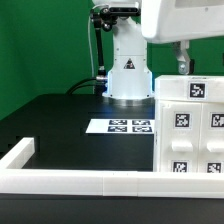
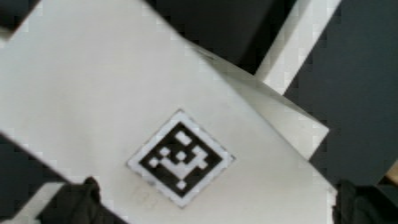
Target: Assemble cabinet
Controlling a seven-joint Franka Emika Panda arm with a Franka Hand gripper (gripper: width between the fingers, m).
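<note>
The white border rail (image 1: 80, 181) edges the black table (image 1: 60, 115) — behind stands a green backdrop (image 1: 40, 40); the gripper (image 1: 182, 62) hovers over the cabinet (image 1: 190, 125), jaws open.

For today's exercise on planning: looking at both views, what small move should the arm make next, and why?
Probably a slow descent. The gripper hangs just above the cabinet, and the wrist view shows a tagged white face close beneath the dark fingers; nothing appears held.
</note>
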